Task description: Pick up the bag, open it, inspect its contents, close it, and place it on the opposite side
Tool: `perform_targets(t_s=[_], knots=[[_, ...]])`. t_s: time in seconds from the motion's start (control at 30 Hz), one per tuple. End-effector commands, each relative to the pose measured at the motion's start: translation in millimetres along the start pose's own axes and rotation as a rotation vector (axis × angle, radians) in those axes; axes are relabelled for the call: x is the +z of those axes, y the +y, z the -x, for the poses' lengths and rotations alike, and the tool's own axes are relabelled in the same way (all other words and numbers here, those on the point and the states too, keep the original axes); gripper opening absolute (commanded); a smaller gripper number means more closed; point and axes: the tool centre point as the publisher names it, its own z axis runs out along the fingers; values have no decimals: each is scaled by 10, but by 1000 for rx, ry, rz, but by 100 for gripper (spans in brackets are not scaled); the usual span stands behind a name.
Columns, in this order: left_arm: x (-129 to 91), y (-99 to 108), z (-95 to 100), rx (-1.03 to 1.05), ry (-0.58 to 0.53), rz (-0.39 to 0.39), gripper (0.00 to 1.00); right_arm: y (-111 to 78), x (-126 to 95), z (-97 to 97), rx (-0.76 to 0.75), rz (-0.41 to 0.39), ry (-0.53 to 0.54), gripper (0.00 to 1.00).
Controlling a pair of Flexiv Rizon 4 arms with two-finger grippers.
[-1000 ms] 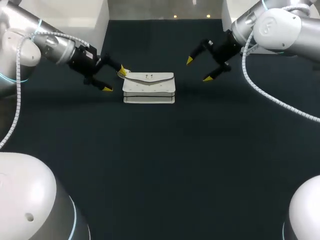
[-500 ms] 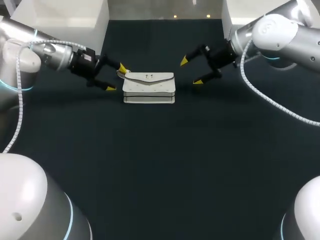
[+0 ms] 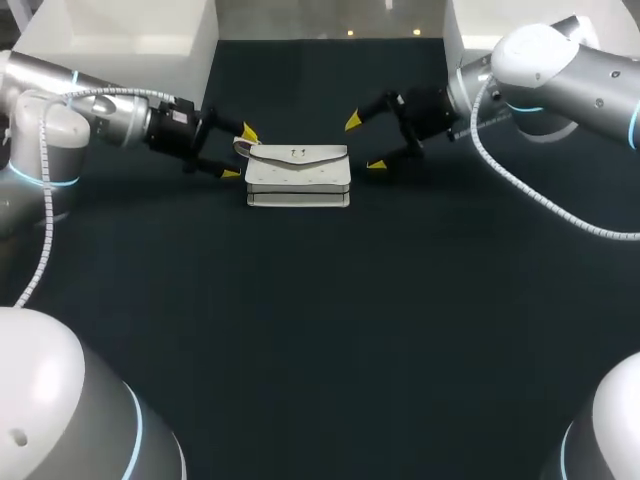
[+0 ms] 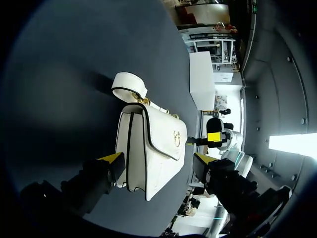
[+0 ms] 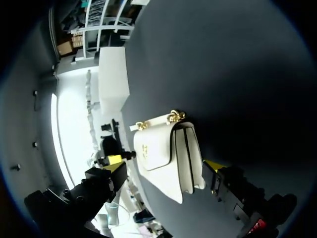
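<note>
On the far half of the table [image 3: 320, 330], midway between its side edges, the white bag [image 3: 298, 172] sits with its flap shut and its strap [image 4: 129, 85] at the left end. The left claw [image 3: 240, 153] is spread wide to either side of that end, gripping nothing. The right claw [image 3: 364, 143], equally wide and empty, hangs just off the bag's right end.

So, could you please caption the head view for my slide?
The left claw and right claw, both open, flank the white bag.

The bag [image 3: 298, 172] is white with gold fittings and dark edge lines; the table [image 3: 320, 330] is plain black.
</note>
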Motion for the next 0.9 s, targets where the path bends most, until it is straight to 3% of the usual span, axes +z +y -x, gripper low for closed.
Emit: perform_targets(t_s=[0.03,0.17,0.47,0.83,0.9], knots=[[36,-103,78,-6,38,5,95,110,120,16,-3,-158,23,100],[36,-144,84,-12,57,-4,92,123,166,-10,-5,-172,42,100],[100,-185,-15,-16,109,16,76,119,219,-35,-7,-189,50,100],[229,-238,-28,-25,95,15,65,117,275,-30,-4,-218,67,100],[238,-258,-26,-26,93,11,61,124,286,-26,-1,-221,69,91]])
